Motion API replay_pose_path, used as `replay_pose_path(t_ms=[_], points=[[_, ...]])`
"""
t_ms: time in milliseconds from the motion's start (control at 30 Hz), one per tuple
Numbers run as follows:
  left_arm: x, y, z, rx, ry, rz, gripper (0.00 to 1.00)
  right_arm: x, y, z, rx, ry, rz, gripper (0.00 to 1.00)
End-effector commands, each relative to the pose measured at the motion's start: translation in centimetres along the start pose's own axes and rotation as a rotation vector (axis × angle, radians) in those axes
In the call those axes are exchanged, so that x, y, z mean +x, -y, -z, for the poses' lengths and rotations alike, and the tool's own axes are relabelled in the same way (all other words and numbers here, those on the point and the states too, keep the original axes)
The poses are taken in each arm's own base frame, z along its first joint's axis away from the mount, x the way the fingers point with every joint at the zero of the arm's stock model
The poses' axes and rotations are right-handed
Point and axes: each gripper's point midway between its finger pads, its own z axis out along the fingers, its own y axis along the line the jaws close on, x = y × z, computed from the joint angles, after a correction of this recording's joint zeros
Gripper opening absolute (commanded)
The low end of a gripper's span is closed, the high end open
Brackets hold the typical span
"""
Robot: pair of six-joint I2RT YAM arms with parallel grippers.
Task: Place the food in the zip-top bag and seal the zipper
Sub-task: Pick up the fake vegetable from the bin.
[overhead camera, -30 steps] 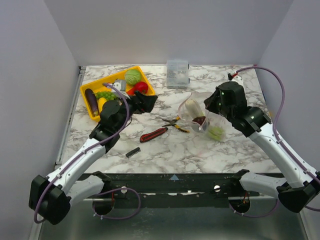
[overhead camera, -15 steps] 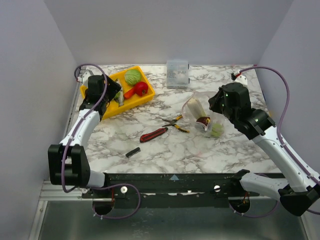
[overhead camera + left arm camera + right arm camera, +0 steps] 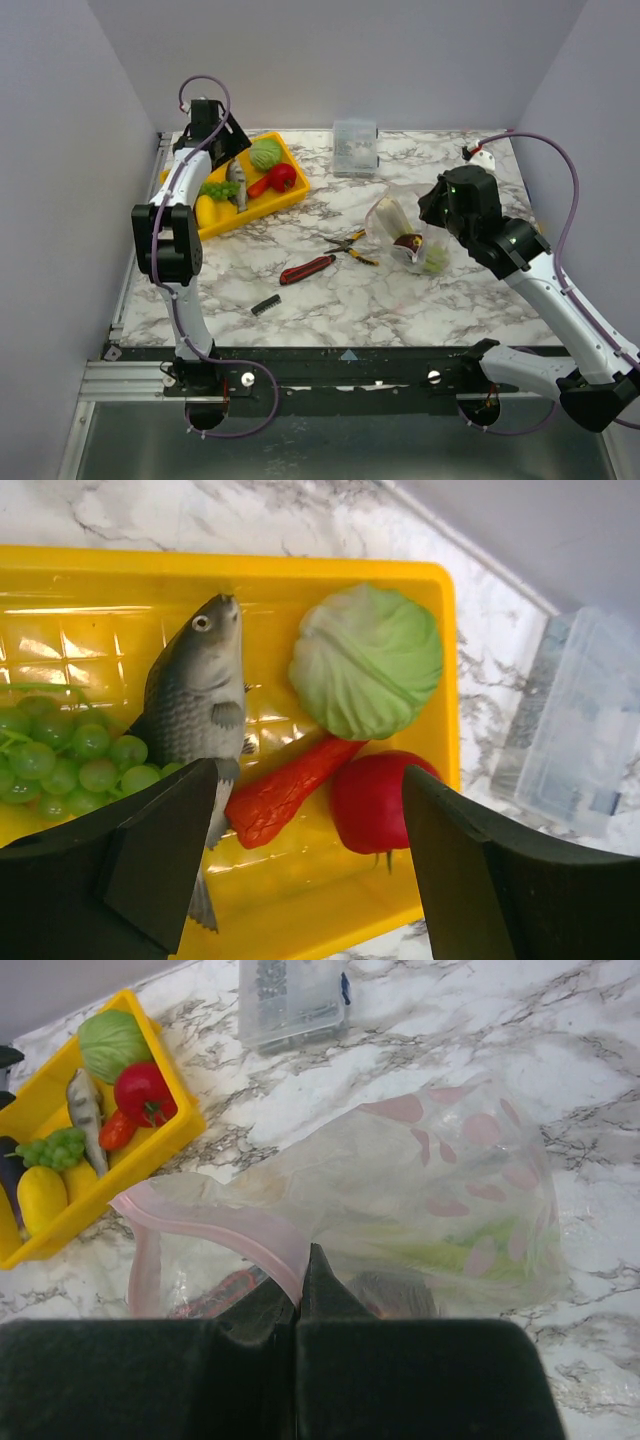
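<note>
On the marble table (image 3: 400,300), closest to the arm bases, a small black piece (image 3: 265,305) lies by itself. A little farther in sits a red-handled knife (image 3: 308,268), with yellow-handled pliers (image 3: 352,247) just beside its blade end.

Right of the pliers lies the zip-top bag (image 3: 430,1180), crumpled, its mouth turned toward the left side of the table. The right gripper (image 3: 298,1285) is clamped tight on the pinkish zipper (image 3: 215,1222), pinching the strip at the mouth's edge. Through the plastic a pale green celery stalk (image 3: 450,1250) shows. The overhead view also shows a dark piece inside that is too small to identify.

Farther back on the left stands the yellow tray (image 3: 70,640). It holds the grey fish (image 3: 195,705), green grapes (image 3: 60,760), cabbage (image 3: 367,660), tomato (image 3: 378,802), an orange-red pepper (image 3: 285,792) and a yellow fruit (image 3: 205,211). The left gripper (image 3: 310,800) hovers over the tray with its fingers spread wide, gripping nothing. The fish's tail, the pepper and the tomato lie below the gap.

At the far edge, right of the tray and apart from it, stands a clear box (image 3: 355,147).
</note>
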Motion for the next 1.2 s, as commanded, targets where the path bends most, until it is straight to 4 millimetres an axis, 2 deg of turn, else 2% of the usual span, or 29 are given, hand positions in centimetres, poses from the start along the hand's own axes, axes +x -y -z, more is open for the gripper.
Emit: replay_pose_path(t_ms=[0,133,267,433,533,633,733,833,1033,1067,1167], points=[[2.2,-2.3,-1.0,-0.081,-0.110,-0.109,0.77,-1.1,0.2,0.6,0.015,0.031,0.004,0.00],[2.5,-2.6,-2.6,-0.106,-0.133,-0.076,0.80,-1.0,0.2,0.6,0.016,0.024,0.006,0.00],[3.9,-2.9,-4.0,-0.141,-0.201,0.018,0.81,-1.0,0.0,0.6,0.009,0.021,-0.002,0.00],[4.3,-2.6,-3.5,-0.083,-0.167,0.016,0.80,-0.8,-0.1,0.6,0.004,0.014,-0.009,0.00],[4.4,-1.2,-2.2,0.020,-0.156,-0.026,0.79,-0.5,0.0,0.5,0.004,0.009,-0.011,0.00],[6.1,1.5,-1.2,0.236,-0.189,-0.052,0.76,-0.4,0.0,0.5,0.002,0.005,-0.013,0.00],[7.8,3.1,-1.0,0.345,-0.248,0.001,0.73,-0.2,-0.2,0.4,-0.005,0.000,-0.014,0.00],[9.1,3.3,-1.5,0.331,-0.271,0.027,0.73,-0.3,-0.3,0.5,-0.013,0.001,-0.018,0.00],[10.2,4.1,-2.9,0.231,-0.246,0.039,0.77,-0.4,-0.1,0.7,-0.008,0.006,-0.021,0.00],[10.3,4.3,-3.3,0.222,-0.251,0.046,0.78,-0.5,-0.1,0.8,-0.008,0.008,-0.021,0.00],[11.0,5.1,-4.1,0.203,-0.271,0.093,0.91,-0.4,-0.1,0.7,-0.008,0.003,-0.020,0.00]])
